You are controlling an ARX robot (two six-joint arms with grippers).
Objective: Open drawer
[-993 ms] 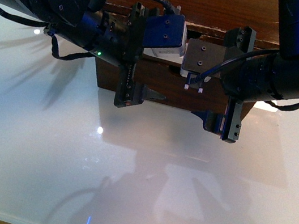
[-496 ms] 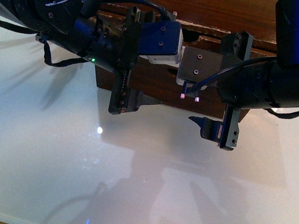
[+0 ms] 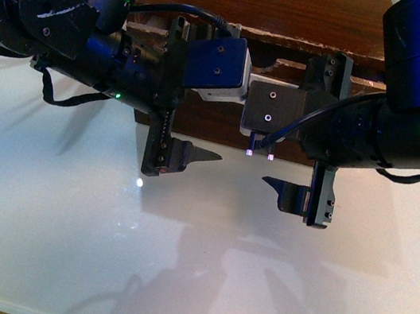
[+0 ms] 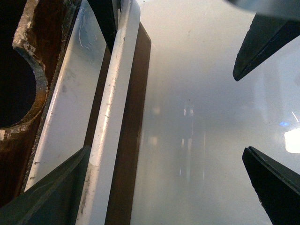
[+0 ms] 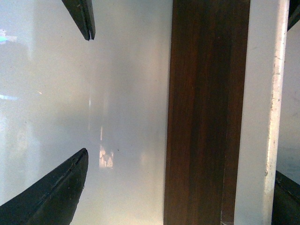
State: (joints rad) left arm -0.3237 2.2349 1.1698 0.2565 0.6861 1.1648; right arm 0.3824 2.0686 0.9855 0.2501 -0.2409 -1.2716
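Dark brown wooden drawer; its wide white bar handle shows clearly in wrist views, arms masking most of it frontally. Left gripper and right gripper gape wide, empty.

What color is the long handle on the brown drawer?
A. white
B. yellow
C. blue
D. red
A: the bar handle running along the dark brown drawer looks white in both wrist views.
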